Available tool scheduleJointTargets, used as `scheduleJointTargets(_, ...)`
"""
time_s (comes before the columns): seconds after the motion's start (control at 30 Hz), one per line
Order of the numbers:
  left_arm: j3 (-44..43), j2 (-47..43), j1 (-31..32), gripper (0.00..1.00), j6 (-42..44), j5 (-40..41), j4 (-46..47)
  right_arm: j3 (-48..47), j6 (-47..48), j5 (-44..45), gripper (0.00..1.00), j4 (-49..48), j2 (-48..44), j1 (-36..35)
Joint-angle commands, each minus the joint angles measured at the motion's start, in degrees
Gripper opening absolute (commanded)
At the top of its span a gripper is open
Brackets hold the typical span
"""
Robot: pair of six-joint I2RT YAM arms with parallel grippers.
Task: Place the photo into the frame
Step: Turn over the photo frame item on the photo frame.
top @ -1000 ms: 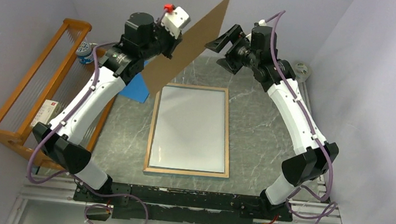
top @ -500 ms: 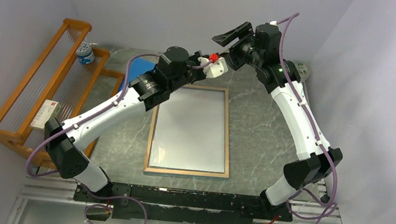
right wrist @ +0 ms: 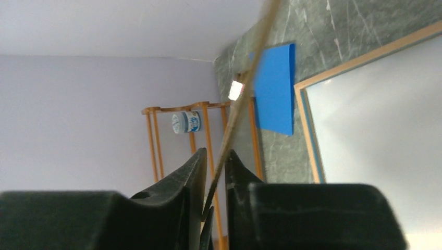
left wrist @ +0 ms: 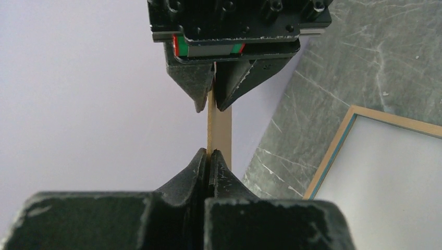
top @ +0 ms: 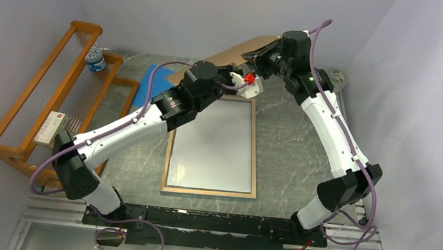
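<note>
The frame [top: 256,148] lies flat mid-table, light wood rim up, pale pane inside; its corner shows in the wrist views [left wrist: 333,151] [right wrist: 311,136]. The photo is out of view. A plain brown backing board [top: 230,57] hangs in the air over the frame's far edge. My left gripper [top: 242,71] [left wrist: 210,154] is shut on one edge of the board [left wrist: 219,130]. My right gripper [top: 263,53] [right wrist: 216,152] straddles the opposite edge [right wrist: 245,83], jaws narrowed around it with a slim gap on one side. It [left wrist: 212,107] also shows in the left wrist view.
A small flat blue pad [top: 147,88] [right wrist: 273,88] lies left of the frame. An orange wooden rack [top: 52,93] [right wrist: 203,135] stands along the left wall with a small blue-white pot [top: 93,57] and a white box [top: 52,128] on it. Walls close in at the left, back and right.
The left arm swung the backing board from upright at the back left over to the right arm. The right jaws went from wide open to narrow around its edge.
</note>
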State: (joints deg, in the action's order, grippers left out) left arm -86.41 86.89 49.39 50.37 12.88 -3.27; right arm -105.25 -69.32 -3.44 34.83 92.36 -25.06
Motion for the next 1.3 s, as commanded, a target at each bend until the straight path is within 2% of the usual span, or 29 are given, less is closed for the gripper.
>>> scheduleJointTargets(0.0, -0.4, -0.8, 0.6, 0.02, 3.1, 1.7, 7.3, -0.1, -0.2, 0.5, 0.14, -1.1, -0.2, 0.3)
scheduleJointTargets(0.07, -0.7, -0.6, 0.6, 0.04, 1.5, 2.5, 6.6, -0.1, 0.0, 0.9, 0.04, -1.2, -0.4, 0.5)
scheduleJointTargets(0.1, -1.1, -0.5, 0.6, 0.10, 0.5, 3.1, 5.7, -0.1, 0.2, 1.1, 0.00, -1.4, -0.5, 0.6)
scheduleJointTargets(0.13, -2.0, -0.2, 0.6, 0.25, -1.0, 3.5, 4.0, 0.1, 0.4, 1.3, 0.00, -1.6, -0.6, 0.9)
scheduleJointTargets(0.17, -3.1, 0.1, 0.6, 0.45, -2.9, 3.7, 0.1, 0.2, 0.7, 1.3, 0.00, -1.9, -0.8, 1.1)
scheduleJointTargets(0.2, -4.9, 0.4, 0.7, 0.70, -5.4, 3.5, -3.6, 0.5, 1.2, 1.2, 0.00, -2.3, -0.9, 1.5)
scheduleJointTargets(0.23, -7.1, 0.7, 0.7, 0.86, -8.6, 2.9, -7.9, 0.8, 1.9, 0.9, 0.00, -3.1, -1.1, 2.0)
scheduleJointTargets(0.27, -9.2, 0.9, 0.6, 0.93, -11.8, 1.2, -12.0, 1.0, 3.1, 0.6, 0.00, -3.6, -1.2, 2.3)
scheduleJointTargets(0.4, -13.4, 0.7, 0.6, 0.94, -23.1, -6.9, -20.2, 2.1, 9.2, -2.2, 0.00, -6.5, -1.8, 4.3)
scheduleJointTargets(0.63, -15.3, -1.2, -2.0, 0.94, -39.5, -18.0, -23.3, 6.4, 25.1, -14.0, 0.00, -14.3, -3.7, 7.0)
scheduleJointTargets(0.7, -14.6, -1.5, -4.2, 0.94, -43.0, -18.0, -23.1, 8.8, 28.8, -17.0, 0.00, -17.0, -5.3, 7.5)
scheduleJointTargets(0.8, -14.2, -0.9, -10.0, 0.94, -49.5, -14.5, -24.7, 13.1, 31.0, -22.4, 0.00, -22.3, -8.1, 8.6)
scheduleJointTargets(0.9, -12.3, -1.7, -19.9, 0.94, -58.2, -17.9, -25.9, 16.2, 31.7, -26.4, 0.00, -24.3, -10.2, 9.8)
scheduleJointTargets(1.13, -3.4, -6.3, -32.4, 0.94, -63.1, -21.8, -23.3, 20.8, 30.7, -37.1, 0.00, -26.4, -12.2, 11.8)
scheduleJointTargets(1.27, -1.4, -5.3, -40.0, 0.94, -68.0, -28.8, -24.1, 22.6, 29.0, -42.1, 0.00, -27.2, -12.2, 12.8)
